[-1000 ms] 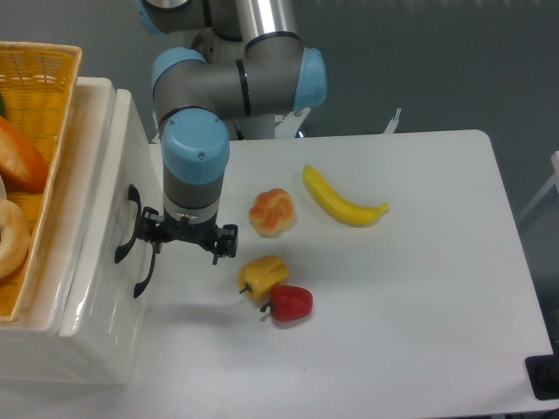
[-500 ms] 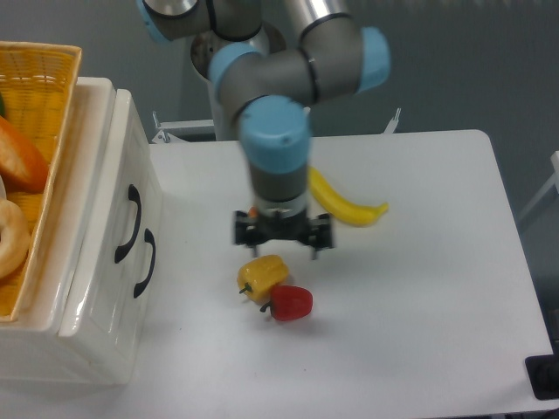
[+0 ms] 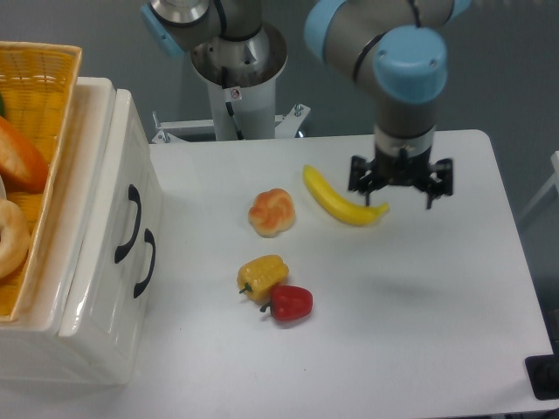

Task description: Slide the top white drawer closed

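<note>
The top white drawer point(image 3: 110, 199) is the upper front of the white cabinet at the left, with a black curved handle point(image 3: 128, 224). Its front looks flush with the lower drawer front point(image 3: 147, 262) beneath it. My gripper point(image 3: 400, 185) is far from it, hanging above the right half of the table just past the tip of the banana point(image 3: 341, 199). Its jaws stand apart and hold nothing.
A yellow wicker basket point(image 3: 42, 96) with food sits on top of the cabinet. On the table lie a bread roll point(image 3: 272, 212), a yellow pepper point(image 3: 262, 274) and a red pepper point(image 3: 291, 302). The arm's base point(image 3: 238, 65) stands at the back.
My gripper has left the drawer handles at the cabinet front and swung right across the table, past the peppers, to the banana's far end. The drawer front has not visibly moved.
</note>
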Motion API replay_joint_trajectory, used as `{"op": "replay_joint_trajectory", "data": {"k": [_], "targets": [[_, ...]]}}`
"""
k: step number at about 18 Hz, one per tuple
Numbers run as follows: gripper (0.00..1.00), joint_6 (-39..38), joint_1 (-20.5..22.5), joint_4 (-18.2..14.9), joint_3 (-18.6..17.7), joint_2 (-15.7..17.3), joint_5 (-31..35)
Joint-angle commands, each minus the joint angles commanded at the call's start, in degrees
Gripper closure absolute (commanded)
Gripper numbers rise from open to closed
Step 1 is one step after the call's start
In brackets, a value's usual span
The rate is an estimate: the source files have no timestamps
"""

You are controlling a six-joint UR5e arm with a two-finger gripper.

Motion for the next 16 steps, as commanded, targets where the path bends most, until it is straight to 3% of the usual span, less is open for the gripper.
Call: {"op": "replay_joint_trajectory", "data": {"k": [11, 16], "targets": [[0.0, 26.17, 18.71, -12.92, -0.18, 8.78, -0.52], [0.0, 39.45, 28.03, -16.88, -0.18, 11.6, -0.7]]}}
